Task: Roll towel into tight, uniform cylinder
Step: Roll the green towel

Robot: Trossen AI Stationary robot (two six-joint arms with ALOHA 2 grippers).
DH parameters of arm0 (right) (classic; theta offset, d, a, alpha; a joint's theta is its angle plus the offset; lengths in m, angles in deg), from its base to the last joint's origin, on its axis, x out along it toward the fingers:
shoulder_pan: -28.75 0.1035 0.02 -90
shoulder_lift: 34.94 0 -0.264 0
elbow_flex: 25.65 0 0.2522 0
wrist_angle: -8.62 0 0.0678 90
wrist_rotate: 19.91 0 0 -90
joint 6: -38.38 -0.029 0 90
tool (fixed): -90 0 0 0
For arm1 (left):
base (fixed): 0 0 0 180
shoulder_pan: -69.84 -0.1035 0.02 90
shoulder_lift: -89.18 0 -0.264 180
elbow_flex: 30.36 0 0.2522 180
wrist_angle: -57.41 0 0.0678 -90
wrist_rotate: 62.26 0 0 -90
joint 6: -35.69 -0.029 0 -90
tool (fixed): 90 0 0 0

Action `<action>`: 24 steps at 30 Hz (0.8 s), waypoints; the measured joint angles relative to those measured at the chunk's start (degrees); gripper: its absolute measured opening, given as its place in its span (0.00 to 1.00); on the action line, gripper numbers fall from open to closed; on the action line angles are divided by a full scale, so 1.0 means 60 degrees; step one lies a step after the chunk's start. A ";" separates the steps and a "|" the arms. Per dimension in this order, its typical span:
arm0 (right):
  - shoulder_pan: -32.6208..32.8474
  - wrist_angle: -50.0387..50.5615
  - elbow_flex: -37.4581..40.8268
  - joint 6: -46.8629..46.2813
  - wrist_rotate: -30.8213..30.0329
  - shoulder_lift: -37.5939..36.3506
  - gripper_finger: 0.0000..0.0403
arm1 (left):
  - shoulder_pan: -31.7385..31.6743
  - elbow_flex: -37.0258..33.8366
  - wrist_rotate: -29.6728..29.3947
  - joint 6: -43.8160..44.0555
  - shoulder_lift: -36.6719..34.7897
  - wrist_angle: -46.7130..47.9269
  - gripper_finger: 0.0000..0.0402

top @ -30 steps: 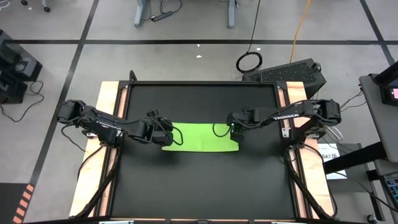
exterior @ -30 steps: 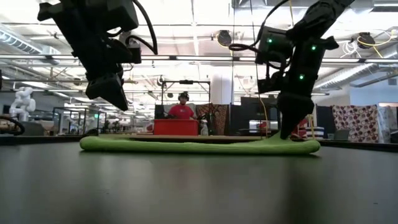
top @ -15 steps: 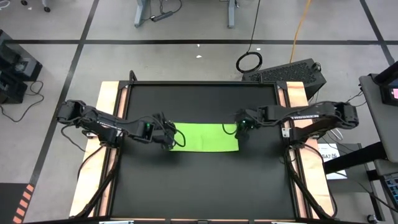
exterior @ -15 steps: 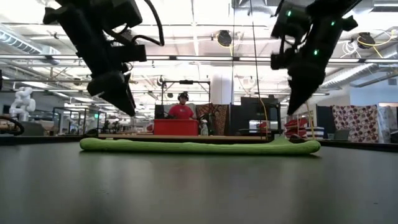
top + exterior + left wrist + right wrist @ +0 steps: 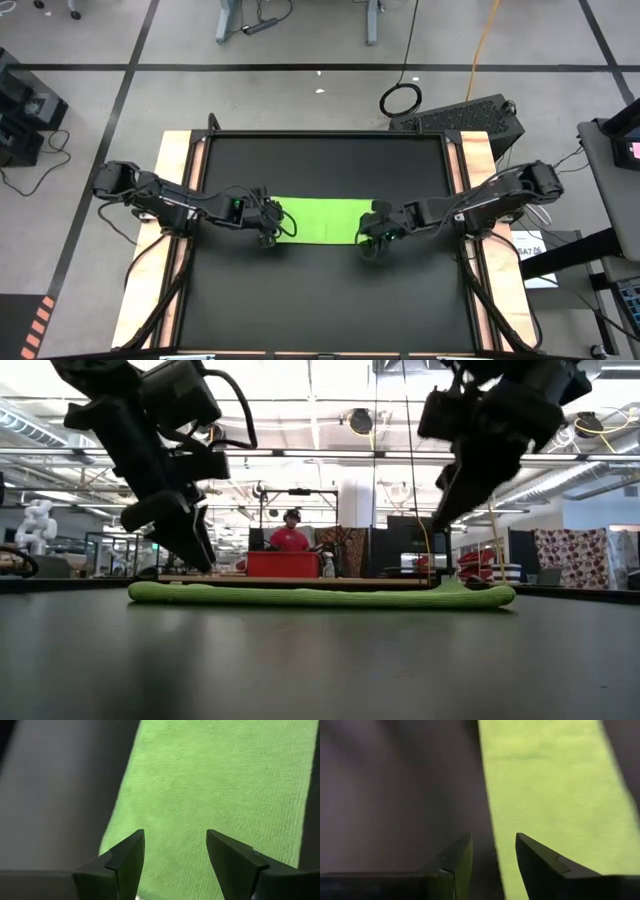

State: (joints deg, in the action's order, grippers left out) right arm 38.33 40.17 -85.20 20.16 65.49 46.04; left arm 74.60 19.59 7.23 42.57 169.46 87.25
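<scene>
A black table top (image 5: 320,290) with pale wooden side rails stands on a grey floor crossed by dark lines; the low view looks past it into a large workshop with ceiling lights, where a person in a red top (image 5: 292,536) stands far behind a red box.

The towel (image 5: 322,221) lies flat near the middle of the table as a lime-green rectangle, its long side running left to right. In the low view it shows as a thin, flat green strip (image 5: 320,595) on the surface, slightly thicker at its right end. No part of it is rolled.

The left gripper (image 5: 268,230) hangs over the towel's left end, toward the near corner. Its two dark fingers (image 5: 125,860) stand spread with the green cloth showing between them and nothing held; in the low view its tips are just above the cloth, not touching it.

The right gripper (image 5: 372,243) sits at the towel's right end, at the near corner, partly over bare table. Its fingers (image 5: 537,862) are parted with a gap between them, over the line where towel edge meets black surface, and they grip nothing. In the low view it is raised well clear of the cloth.
</scene>
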 joint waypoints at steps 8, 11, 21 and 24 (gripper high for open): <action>0.0082 -0.0524 -0.0002 -0.0387 -0.0273 0.1526 0.31 | -0.0057 -0.0007 0.0801 -0.0201 0.0366 -0.0198 0.54; -0.0008 -0.0517 -0.0002 -0.0450 -0.0277 0.1848 0.30 | -0.0049 -0.0007 0.0899 -0.0161 0.0726 -0.0124 0.54; -0.0726 0.0651 -0.0027 0.0239 -0.0973 0.2246 0.21 | 0.0205 0.0022 0.1141 0.1303 0.1083 -0.0237 0.54; -0.1232 0.0930 -0.0023 0.0919 -0.1509 0.2181 0.20 | 0.0467 0.0022 0.1408 0.1971 0.1091 -0.0432 0.54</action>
State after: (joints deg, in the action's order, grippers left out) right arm 30.94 45.76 -85.34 25.67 56.44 59.12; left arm 77.41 19.72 15.68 54.39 176.01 84.66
